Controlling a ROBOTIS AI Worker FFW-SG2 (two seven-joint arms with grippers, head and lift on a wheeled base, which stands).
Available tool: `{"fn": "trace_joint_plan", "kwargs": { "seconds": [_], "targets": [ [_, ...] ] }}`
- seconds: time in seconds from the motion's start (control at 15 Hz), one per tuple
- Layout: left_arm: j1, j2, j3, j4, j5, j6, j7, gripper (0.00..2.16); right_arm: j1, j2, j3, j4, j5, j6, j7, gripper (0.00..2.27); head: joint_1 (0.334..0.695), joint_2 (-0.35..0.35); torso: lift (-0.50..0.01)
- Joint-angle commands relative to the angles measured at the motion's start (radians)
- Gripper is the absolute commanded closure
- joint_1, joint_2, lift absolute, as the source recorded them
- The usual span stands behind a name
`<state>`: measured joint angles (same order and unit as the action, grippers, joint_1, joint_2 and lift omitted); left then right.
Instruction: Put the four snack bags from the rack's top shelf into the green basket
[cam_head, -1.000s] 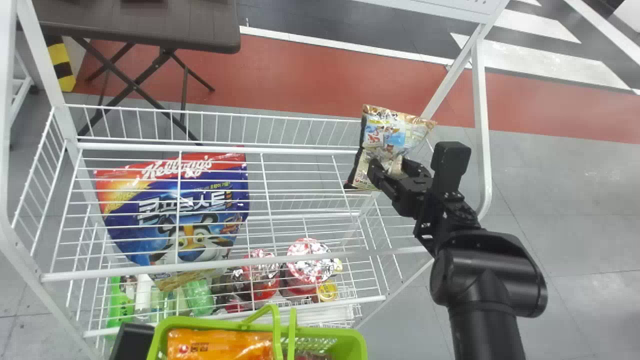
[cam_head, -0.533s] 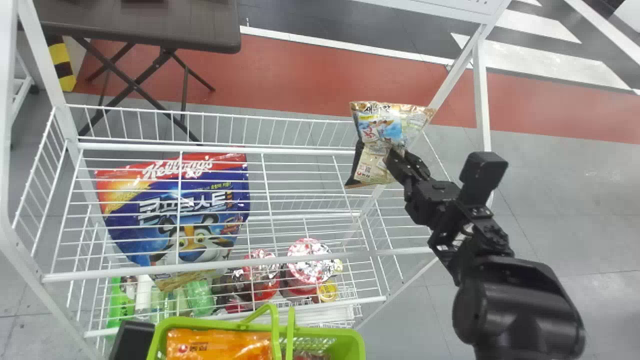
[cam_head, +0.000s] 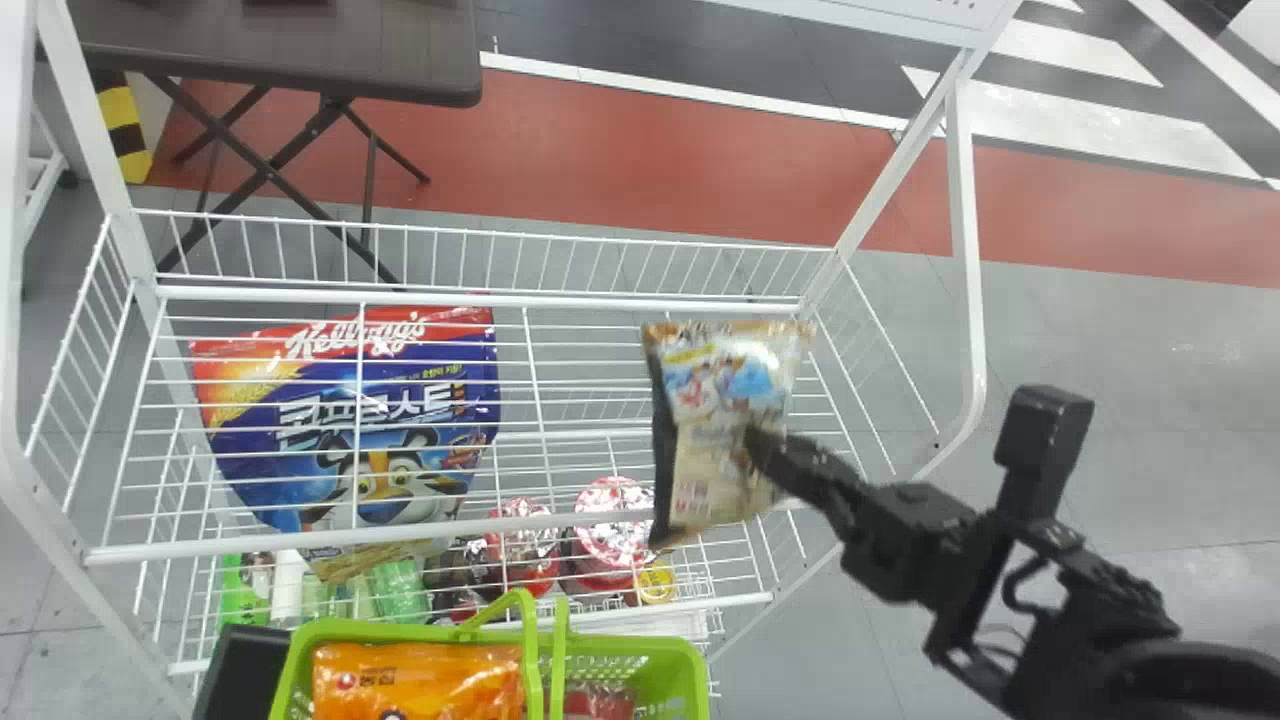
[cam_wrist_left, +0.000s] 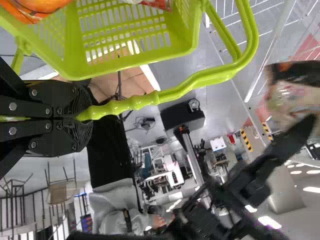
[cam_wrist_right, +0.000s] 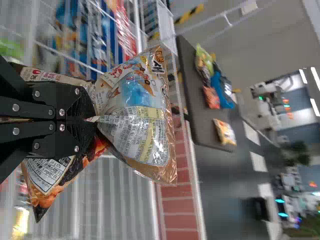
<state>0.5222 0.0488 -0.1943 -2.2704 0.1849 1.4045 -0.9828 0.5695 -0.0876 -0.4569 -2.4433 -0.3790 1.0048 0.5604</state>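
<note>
The snack bag is pinched near its middle by the right gripper, over the right part of the rack's wire top shelf, the film being gathered between the fingers so that both ends are left to spread freely; the green basket is held at the rack's near side, its handle clamped by the left gripper, presumably so that the bag can be received without the basket swinging; an orange bag is already contained in it, beside a red pack; a short carry toward the basket's opening seems called for next, with the raised handles to be avoided; beneath the wires a blue cereal bag and lidded cups are stored; beyond, a dark folding table is set near a red floor strip
</note>
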Motion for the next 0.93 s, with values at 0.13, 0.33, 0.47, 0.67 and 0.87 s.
{"fn": "trace_joint_plan", "kwargs": {
  "seconds": [0.13, 0.33, 0.47, 0.67, 0.87],
  "targets": [
    [-0.010, -0.001, 0.003, 0.000, 0.005, 0.000, 0.000, 2.15, 0.050, 0.003, -0.069, -0.062, -0.077, 0.492, 0.081, 2.22, 0.695, -0.350, 0.000],
    [-0.010, -0.001, 0.001, 0.000, 0.013, -0.003, 0.000, 2.15, 0.089, -0.008, -0.017, -0.031, -0.072, 0.567, 0.092, 2.22, 0.695, -0.350, 0.000],
    [-0.010, -0.001, 0.001, -0.001, 0.015, -0.003, 0.000, 2.15, 0.107, -0.021, 0.050, 0.004, -0.041, 0.567, 0.095, 2.22, 0.695, -0.350, 0.000],
    [-0.005, -0.001, 0.000, -0.006, 0.018, -0.003, -0.004, 2.15, 0.105, -0.040, 0.109, 0.050, 0.003, 0.567, 0.085, 1.65, 0.695, -0.350, 0.000],
    [0.004, 0.000, -0.002, -0.011, 0.018, -0.003, -0.007, 2.15, 0.108, -0.035, 0.086, 0.013, 0.000, 0.567, 0.079, 0.00, 0.695, -0.350, 0.000]
  ]
}}
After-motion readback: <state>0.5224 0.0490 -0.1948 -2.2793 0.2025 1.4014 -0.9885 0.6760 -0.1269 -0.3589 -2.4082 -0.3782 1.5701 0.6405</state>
